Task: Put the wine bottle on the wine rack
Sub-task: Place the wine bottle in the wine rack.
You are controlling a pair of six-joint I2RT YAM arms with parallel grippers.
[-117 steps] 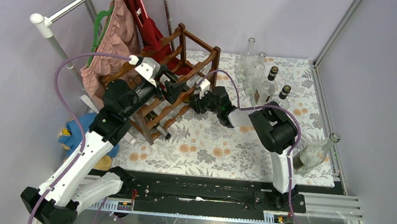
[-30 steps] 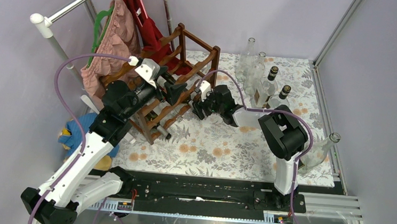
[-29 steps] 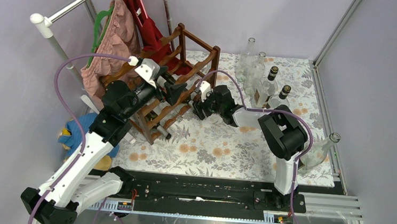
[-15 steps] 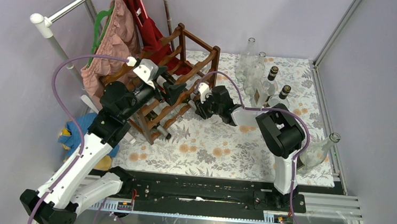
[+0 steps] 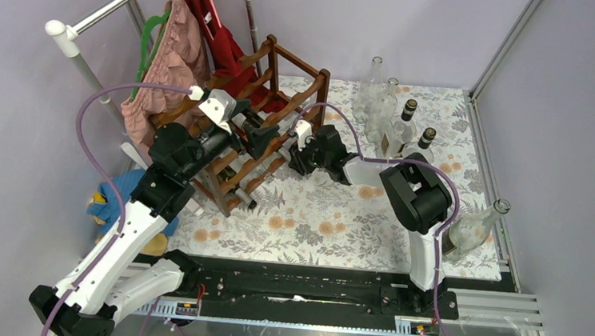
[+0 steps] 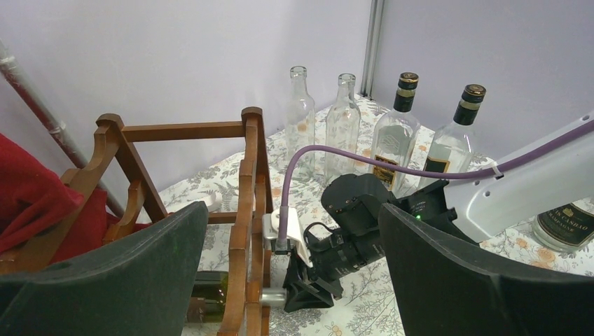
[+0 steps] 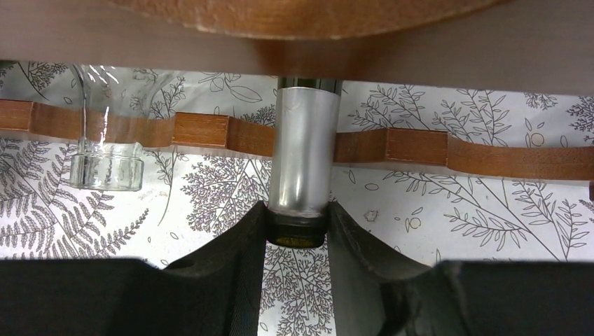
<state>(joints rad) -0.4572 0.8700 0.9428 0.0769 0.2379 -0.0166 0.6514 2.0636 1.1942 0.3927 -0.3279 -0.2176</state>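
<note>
Nearly done: green foil-necked wine bottle (image 7: 305, 140) lay in reddish-brown wooden wine rack (image 6: 249, 203); right end effector (image 7: 298, 224) clamped its neck, left end effector (image 5: 263, 140) wide; release pending.

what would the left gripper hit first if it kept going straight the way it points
Probably the back wall, passing well above the right gripper, shut on the neck of the wine bottle by the wine rack; depth is unclear.

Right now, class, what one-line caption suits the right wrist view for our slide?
The right gripper shut on the neck of the bottle lying in the rack.
</note>
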